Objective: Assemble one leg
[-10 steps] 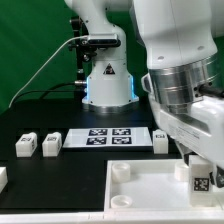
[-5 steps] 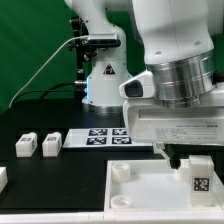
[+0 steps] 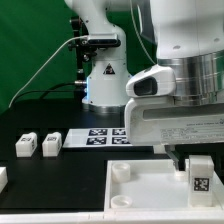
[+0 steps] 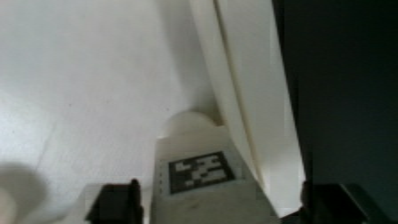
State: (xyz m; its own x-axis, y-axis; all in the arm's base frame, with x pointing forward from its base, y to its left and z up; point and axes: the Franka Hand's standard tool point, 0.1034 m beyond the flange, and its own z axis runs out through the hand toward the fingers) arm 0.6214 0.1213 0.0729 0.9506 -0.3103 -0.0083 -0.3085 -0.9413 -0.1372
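I find no readable words, brand names or numbers in either view. The only signs are a triangular warning sticker on the robot's base and black-and-white square tags. One stands on the face of the leg (image 3: 198, 182) at the exterior view's right, and I see the same leg (image 4: 201, 172) with its tag in the wrist view. Several more sit in two rows on the marker board (image 3: 100, 137), partly hidden by the arm. Faint dark marks on the arm's white housing (image 3: 185, 125) are too small for me to read.

We see a leg (image 3: 198, 181) standing on the slab (image 3: 140, 195) near the table's (image 3: 50, 180) front edge, two blocks (image 3: 38, 145) beside the marker board (image 3: 105, 137) farther back.
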